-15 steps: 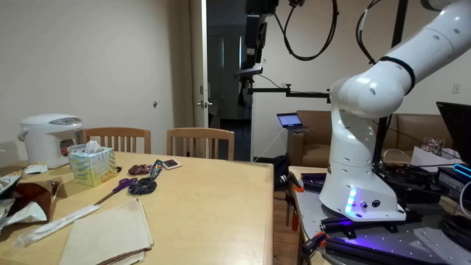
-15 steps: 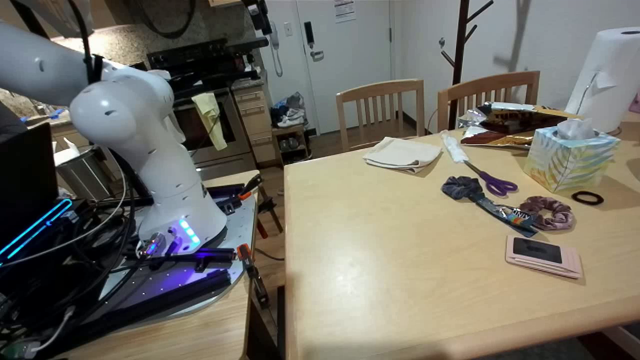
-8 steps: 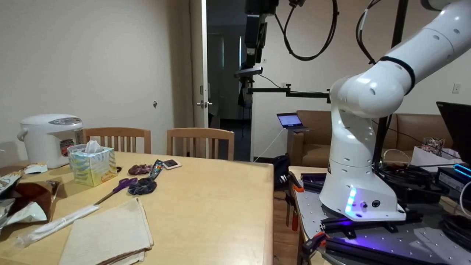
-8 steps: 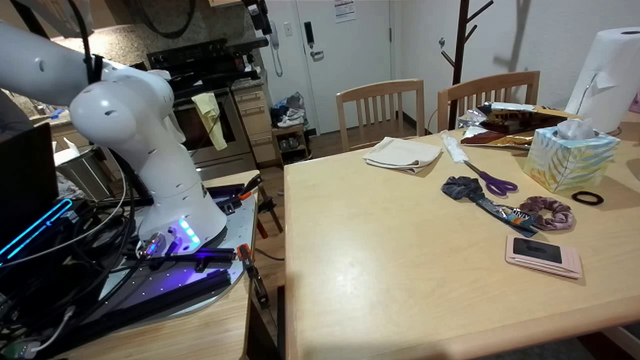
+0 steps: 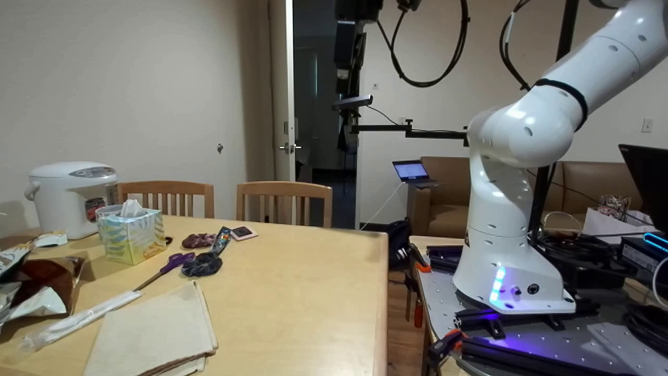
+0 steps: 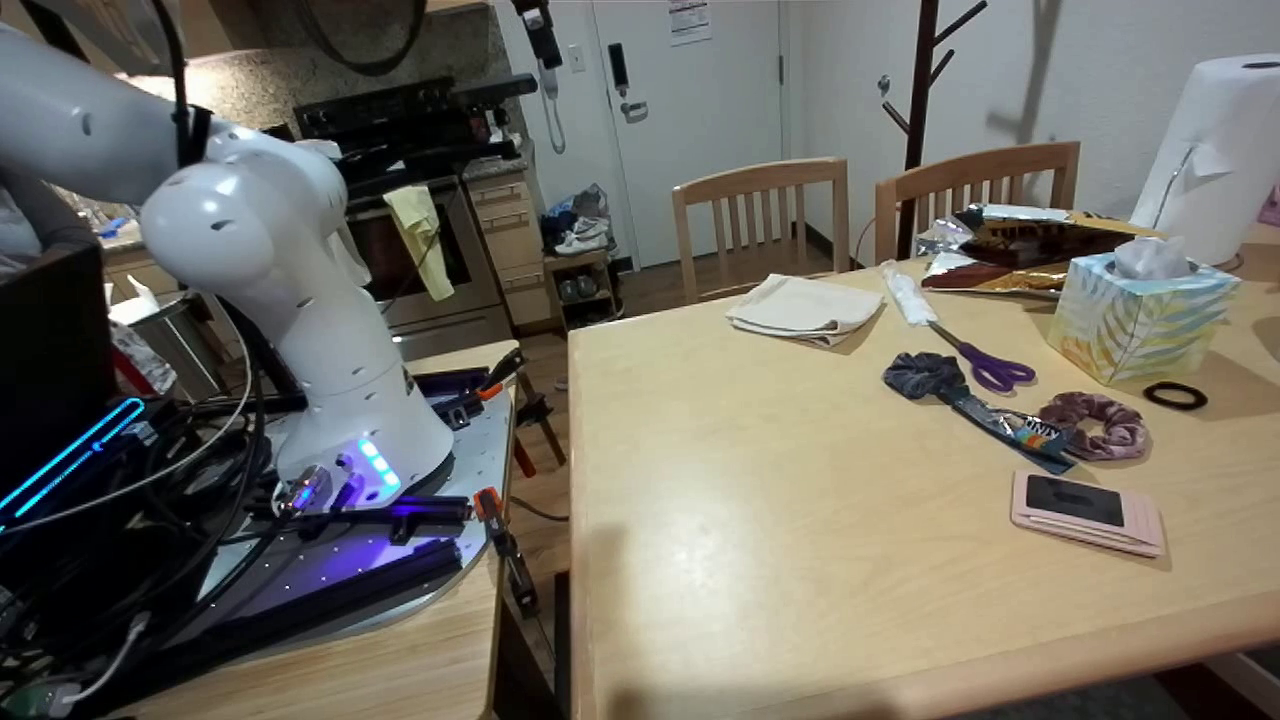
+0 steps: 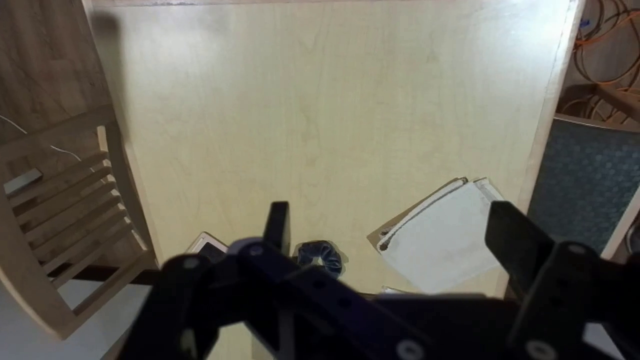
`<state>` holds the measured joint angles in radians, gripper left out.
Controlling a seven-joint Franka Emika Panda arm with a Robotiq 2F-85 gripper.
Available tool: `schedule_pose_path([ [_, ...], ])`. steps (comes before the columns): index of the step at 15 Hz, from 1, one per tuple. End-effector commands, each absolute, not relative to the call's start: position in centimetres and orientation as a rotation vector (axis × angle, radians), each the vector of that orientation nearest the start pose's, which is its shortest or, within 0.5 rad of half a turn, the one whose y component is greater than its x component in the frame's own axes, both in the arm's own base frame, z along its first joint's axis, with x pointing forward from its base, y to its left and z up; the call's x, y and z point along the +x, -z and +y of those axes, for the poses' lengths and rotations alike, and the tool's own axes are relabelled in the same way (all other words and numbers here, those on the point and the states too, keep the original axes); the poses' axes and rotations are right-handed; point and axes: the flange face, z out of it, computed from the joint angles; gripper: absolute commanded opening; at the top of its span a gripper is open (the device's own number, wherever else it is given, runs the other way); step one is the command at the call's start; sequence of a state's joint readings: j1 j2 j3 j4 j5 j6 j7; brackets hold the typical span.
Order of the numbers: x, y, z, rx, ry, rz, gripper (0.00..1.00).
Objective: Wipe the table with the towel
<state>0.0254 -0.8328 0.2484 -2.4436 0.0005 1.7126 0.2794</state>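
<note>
- Currently tool [image 7: 390, 215] spread wide, its fingers [image 7: 517, 237] well apart in wrist view; points down, high above surface [image 7: 325, 110].
- Towel [image 7: 445, 240]: cream, folded, flat on surface, below tool and well apart from it. In wrist view it shows between the fingers, closer to one, which hides part of its edge.
- Dark scrunchie [image 7: 321, 247]: on surface, shows near the other finger in wrist view.
- White strip [image 5: 86, 316]: just beside towel, can't tell if touching. Purple-handled scissors [image 6: 970, 352] at its end.
- Shiny wrapper [image 6: 1015, 430]: between dark scrunchie and mauve scrunchie [image 6: 1090, 405]. Pink card holder [image 6: 1085, 515] near wrapper.
- Tissue box [image 6: 1145, 315]: past scissors, upright; crumpled bag [image 6: 1040, 245] beside it.
- Arm [image 5: 522, 138]: white; base upright on metal plate [image 5: 436, 308] next to surface. Link above slants up, leaning away from surface, out of frame in both exterior views. Forearm mostly cut off; tool hangs at top edge of both.
- Past surface, in an exterior view: wooden chairs [image 5: 284, 189], then brown couch [image 5: 449, 183] behind arm.
- In an exterior view: white door [image 6: 700, 130] at back.
</note>
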Motion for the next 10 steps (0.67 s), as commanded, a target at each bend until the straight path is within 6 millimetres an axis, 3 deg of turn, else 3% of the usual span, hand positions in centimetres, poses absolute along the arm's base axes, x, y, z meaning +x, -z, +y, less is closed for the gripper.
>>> schedule_pose_path([
  [1,35.1,-56.9,11.1,-3.269,0.126,-0.02,1.0],
  [10,49.0,-55.1,14.0,-3.205,-0.167,-0.272,1.0],
])
